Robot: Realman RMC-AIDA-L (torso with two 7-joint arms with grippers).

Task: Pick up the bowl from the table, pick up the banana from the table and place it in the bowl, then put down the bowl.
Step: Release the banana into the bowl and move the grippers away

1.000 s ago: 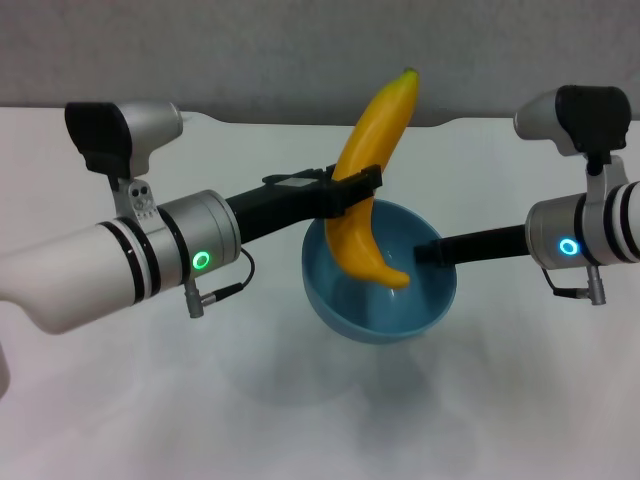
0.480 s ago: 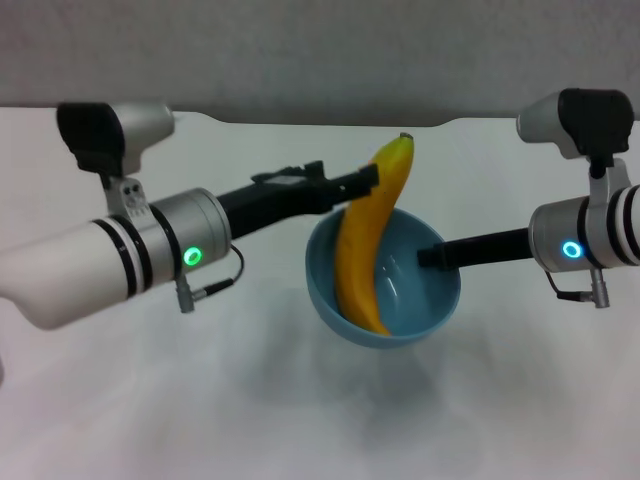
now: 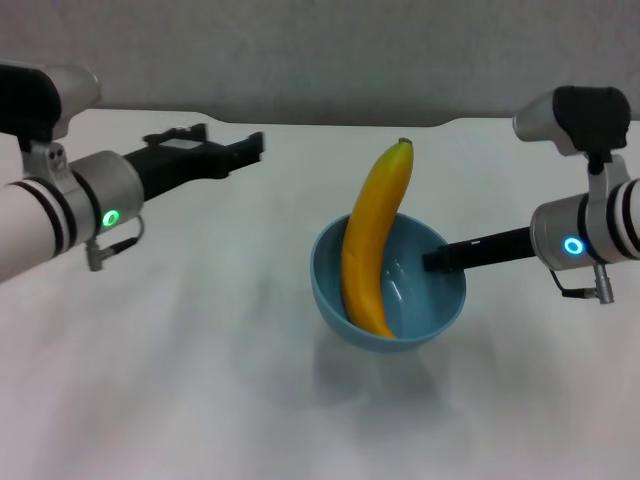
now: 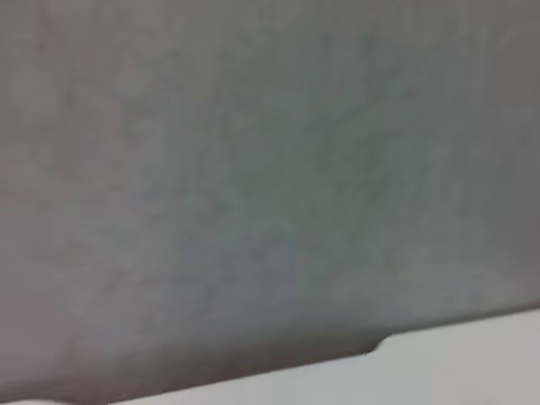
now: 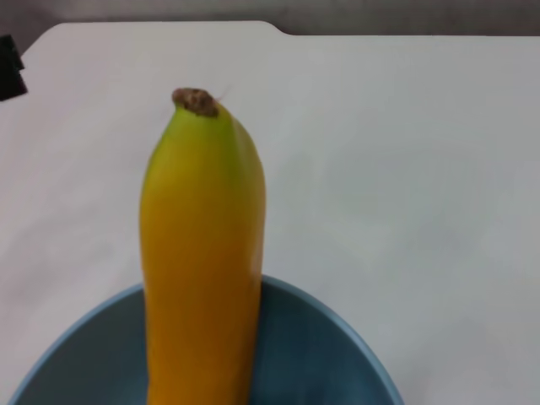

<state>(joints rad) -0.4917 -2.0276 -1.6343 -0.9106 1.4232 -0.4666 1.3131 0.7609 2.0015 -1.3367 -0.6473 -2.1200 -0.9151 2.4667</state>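
Observation:
The light-blue bowl [image 3: 425,305] hangs a little above the white table [image 3: 180,380], with its shadow beneath it. My right gripper [image 3: 433,261] is shut on the bowl's right rim. The yellow banana [image 3: 372,240] stands in the bowl, its lower end on the bottom, leaning over the far rim with the stem tip up. In the right wrist view the banana [image 5: 202,253] rises out of the bowl [image 5: 346,346]. My left gripper [image 3: 255,145] is open and empty, up at the far left, well clear of the banana.
The table's notched far edge [image 3: 440,123] meets a grey wall. The left wrist view shows only that wall and a strip of the table edge [image 4: 472,346]. Bare tabletop lies on all sides of the bowl.
My left gripper let go of the banana and drew back to the left. The banana settled into the bowl, leaning on the far rim. The bowl sank slightly in my right gripper.

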